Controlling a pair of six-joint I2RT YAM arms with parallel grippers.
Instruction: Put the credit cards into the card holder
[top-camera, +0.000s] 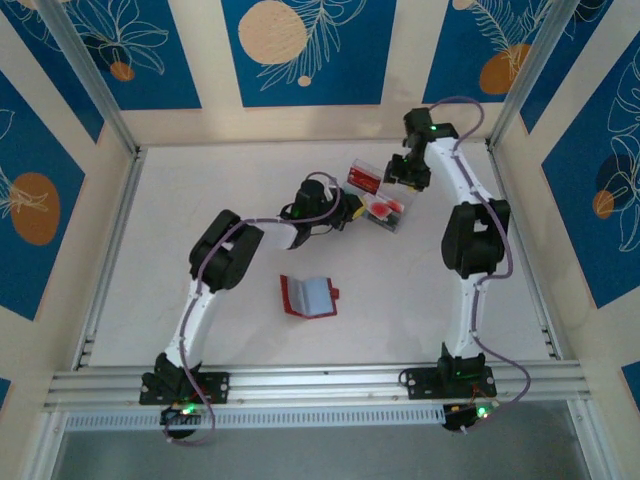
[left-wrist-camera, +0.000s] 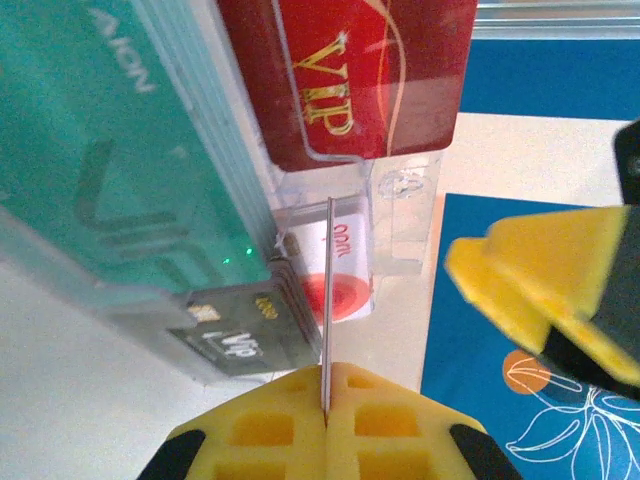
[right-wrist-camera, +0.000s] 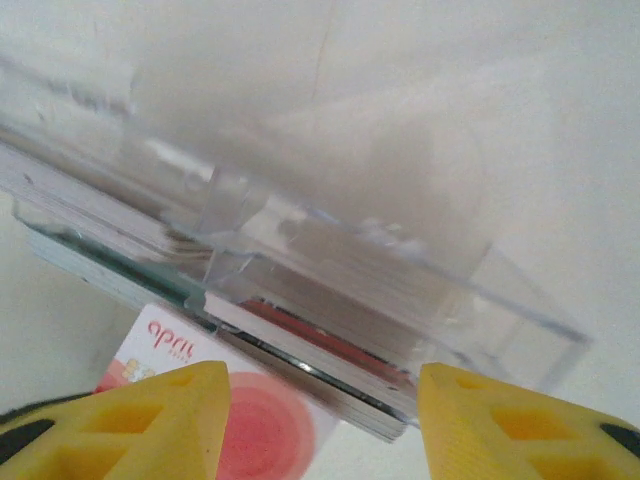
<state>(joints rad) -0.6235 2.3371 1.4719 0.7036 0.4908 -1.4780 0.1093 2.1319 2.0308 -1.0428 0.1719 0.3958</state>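
My left gripper (left-wrist-camera: 327, 395) is shut on a thin credit card (left-wrist-camera: 328, 300), seen edge-on, at the clear box (top-camera: 380, 196). From above, that gripper (top-camera: 351, 210) sits at the box's left side. The box holds more credit cards: a teal one (left-wrist-camera: 110, 170), a red VIP one (left-wrist-camera: 350, 80), a dark one (left-wrist-camera: 235, 340) and a white one with a red circle (left-wrist-camera: 345, 270). My right gripper (right-wrist-camera: 325, 400) stands open just before the box's card stacks (right-wrist-camera: 330, 350), over the white card (right-wrist-camera: 265, 430). The card holder (top-camera: 308, 296), a red wallet, lies open on the table between the arms.
The clear box's wall (right-wrist-camera: 400, 250) stands close in front of my right fingers. One yellow finger of the right gripper (left-wrist-camera: 540, 290) hangs close to the right of my left gripper. Metal frame rails (top-camera: 300, 380) border the white table.
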